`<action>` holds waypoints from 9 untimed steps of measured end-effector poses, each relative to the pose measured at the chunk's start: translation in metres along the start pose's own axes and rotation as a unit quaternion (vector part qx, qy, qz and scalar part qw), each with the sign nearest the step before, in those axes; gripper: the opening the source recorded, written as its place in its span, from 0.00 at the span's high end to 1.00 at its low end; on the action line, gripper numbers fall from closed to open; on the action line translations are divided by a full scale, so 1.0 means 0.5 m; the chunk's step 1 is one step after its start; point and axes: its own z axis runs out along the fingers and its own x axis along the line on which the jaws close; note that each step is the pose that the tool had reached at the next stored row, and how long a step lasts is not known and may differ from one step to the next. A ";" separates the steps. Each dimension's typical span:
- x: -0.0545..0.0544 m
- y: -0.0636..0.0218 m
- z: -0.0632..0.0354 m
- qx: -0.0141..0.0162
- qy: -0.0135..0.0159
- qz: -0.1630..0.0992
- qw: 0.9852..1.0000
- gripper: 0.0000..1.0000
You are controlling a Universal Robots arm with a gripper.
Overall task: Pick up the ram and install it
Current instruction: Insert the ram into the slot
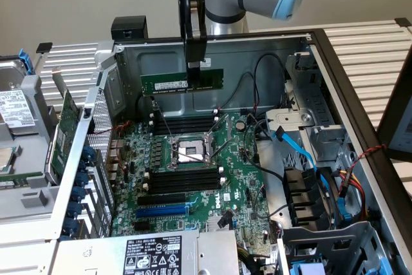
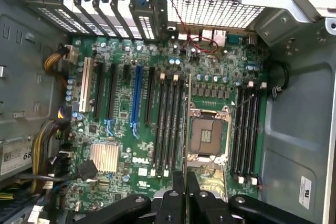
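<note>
- One drive point(image 1: 11, 111) lay outside the case point(image 1: 257, 46), at the exterior view's far left.
- One green card point(image 1: 61, 134) stood on edge just beside the case's left wall.
- One open case sat on the slatted surface point(image 1: 367, 46), with one board point(image 1: 238, 185) across its floor.
- The board carried two banks of black slots, an upper bank point(image 1: 183, 125) and a lower bank point(image 1: 183, 183). One socket point(image 1: 187, 152) sat between them.
- One ram point(image 1: 164, 83) hung level and on edge above the upper bank, in front of the case's back wall and clear of every slot.
- Two fingers point(image 1: 193, 56) came straight down from the arm and were closed on the ram's top edge. They gripped a little to the exterior view's right of its middle, so more of the stick reached out to the left.
- In the wrist view the ram point(image 2: 187, 129) showed edge-on as a thin line running out from between the two fingers point(image 2: 178, 192). It lay over the strip between one bank and the socket point(image 2: 207, 135).
- That view also showed one blue slot point(image 2: 137, 100), one white slot point(image 2: 84, 90) and one heatsink point(image 2: 105, 157).
- A blue cable point(image 1: 297, 149) curved through the bay on the exterior view's right.
</note>
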 end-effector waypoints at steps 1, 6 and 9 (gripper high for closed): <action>0.000 0.001 0.004 0.000 0.000 0.000 1.000 0.87; 0.000 0.003 0.022 0.000 0.000 0.000 1.000 0.87; 0.001 0.003 0.031 0.000 0.002 0.000 1.000 0.87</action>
